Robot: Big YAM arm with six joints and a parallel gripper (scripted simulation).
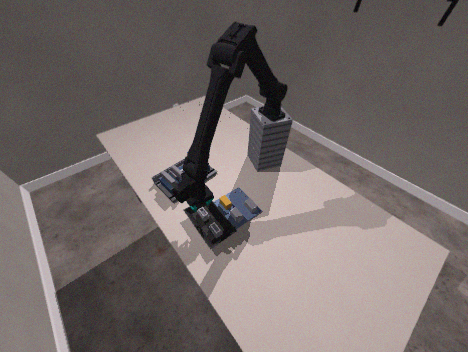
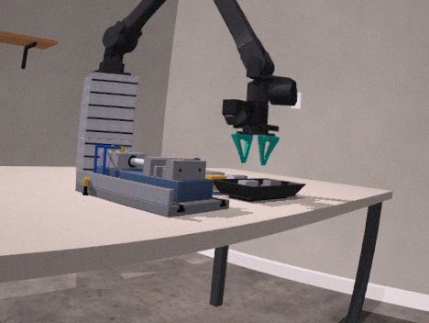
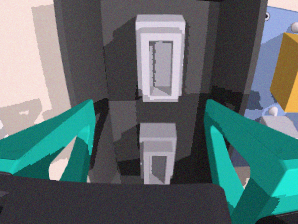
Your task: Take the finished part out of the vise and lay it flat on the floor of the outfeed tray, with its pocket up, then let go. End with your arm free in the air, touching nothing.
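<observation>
My gripper [image 1: 198, 205] [image 2: 255, 150] [image 3: 149, 109] has teal fingers, is open and holds nothing. It hangs a short way above the black outfeed tray [image 1: 223, 236] [image 2: 293, 187] [image 3: 80, 30]. Two grey parts lie flat on the tray floor, one behind the other, each with its pocket up: one part [image 1: 203, 213] [image 3: 160, 56] and a second part [image 1: 215, 229] [image 3: 158, 152]. In the exterior view the parts [image 2: 250, 183] show just over the tray rim. The grey and blue vise [image 1: 171, 176] [image 2: 156, 181] stands on the table beside the tray.
A blue plate [image 1: 242, 212] [image 3: 266, 56] next to the tray carries a yellow block [image 1: 225, 201] [image 3: 288, 83] and grey blocks [image 1: 251, 204]. The arm's ribbed grey pedestal [image 1: 270, 137] [image 2: 107, 119] stands behind the vise. The table edge [image 2: 321, 206] is close to the tray.
</observation>
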